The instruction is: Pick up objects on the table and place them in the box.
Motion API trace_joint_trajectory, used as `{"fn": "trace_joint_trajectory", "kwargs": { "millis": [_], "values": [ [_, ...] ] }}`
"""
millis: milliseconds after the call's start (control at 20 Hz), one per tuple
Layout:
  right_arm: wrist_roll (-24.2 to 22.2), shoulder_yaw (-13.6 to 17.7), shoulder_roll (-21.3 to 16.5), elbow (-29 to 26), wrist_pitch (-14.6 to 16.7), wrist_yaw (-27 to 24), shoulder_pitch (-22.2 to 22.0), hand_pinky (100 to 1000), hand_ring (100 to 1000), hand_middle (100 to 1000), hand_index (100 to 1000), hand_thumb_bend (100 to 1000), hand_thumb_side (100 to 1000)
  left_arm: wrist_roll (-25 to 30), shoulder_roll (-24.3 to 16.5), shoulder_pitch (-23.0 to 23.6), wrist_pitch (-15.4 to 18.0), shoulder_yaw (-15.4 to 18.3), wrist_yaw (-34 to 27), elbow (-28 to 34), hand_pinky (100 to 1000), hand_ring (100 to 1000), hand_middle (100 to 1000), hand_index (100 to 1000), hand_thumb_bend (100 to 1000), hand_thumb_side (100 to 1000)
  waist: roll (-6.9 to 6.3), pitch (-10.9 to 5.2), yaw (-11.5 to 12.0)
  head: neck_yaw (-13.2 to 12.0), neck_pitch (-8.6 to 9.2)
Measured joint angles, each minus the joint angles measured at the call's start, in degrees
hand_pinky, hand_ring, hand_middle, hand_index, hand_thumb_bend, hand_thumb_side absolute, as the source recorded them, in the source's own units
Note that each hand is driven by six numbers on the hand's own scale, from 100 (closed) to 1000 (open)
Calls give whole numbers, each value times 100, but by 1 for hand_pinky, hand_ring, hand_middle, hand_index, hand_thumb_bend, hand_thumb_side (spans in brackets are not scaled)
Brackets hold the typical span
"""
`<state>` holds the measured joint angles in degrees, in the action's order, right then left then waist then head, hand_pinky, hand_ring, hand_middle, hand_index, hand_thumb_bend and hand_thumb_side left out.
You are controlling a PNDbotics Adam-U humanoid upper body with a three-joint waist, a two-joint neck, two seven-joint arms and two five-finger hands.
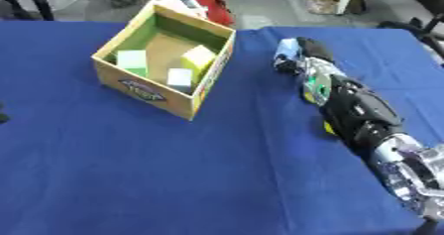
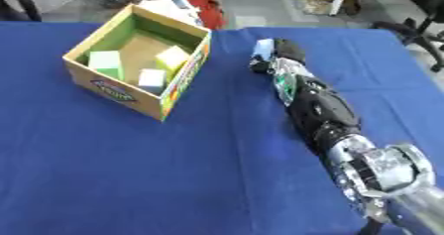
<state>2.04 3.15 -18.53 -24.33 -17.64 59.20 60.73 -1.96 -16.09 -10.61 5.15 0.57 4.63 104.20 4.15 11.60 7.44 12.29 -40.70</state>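
Observation:
An open cardboard box (image 1: 143, 89) with green inner walls stands at the table's far left. Inside it lie a pale green block (image 1: 132, 59), a yellow-green block (image 1: 197, 56) and a small whitish block (image 1: 180, 76). My right arm comes in from the lower right, and its hand (image 2: 286, 60) is low over the table, right of the box. The fingers are open round a light blue and white object (image 2: 262, 47) at the hand's far tip. A dark sliver at the left edge (image 1: 3, 116) may be my left hand.
Blue cloth covers the table (image 1: 173, 169). A bit of something yellow (image 1: 329, 128) shows under my right forearm. Behind the box, past the table's far edge, lies a red item (image 1: 211, 2). A dark chair (image 2: 420, 28) stands at the far right.

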Motion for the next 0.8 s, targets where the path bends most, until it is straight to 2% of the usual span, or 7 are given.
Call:
{"fn": "trace_joint_trajectory", "kwargs": {
  "millis": [150,250,550,800],
  "values": [
    [126,0,-2,-51,28,-104,-24,629,594,373,950,100,234,0,0,-1,0,0,0,0,688,578,579,782,100,695,0,0,0,0,0],
    [286,0,7,-91,69,-181,-46,612,567,331,936,100,180,0,0,-1,0,0,0,0,687,578,579,782,100,695,0,0,0,0,0],
    [807,-23,16,-337,330,-475,-125,603,543,300,930,100,146,-1,0,0,-1,0,0,0,687,577,578,782,100,696,0,0,-19,-1,0],
    [866,-197,16,-912,707,-658,-104,601,533,291,927,100,149,-2,0,7,-1,0,0,0,687,577,578,782,100,696,0,-6,-33,-2,-1]
  ]
}}
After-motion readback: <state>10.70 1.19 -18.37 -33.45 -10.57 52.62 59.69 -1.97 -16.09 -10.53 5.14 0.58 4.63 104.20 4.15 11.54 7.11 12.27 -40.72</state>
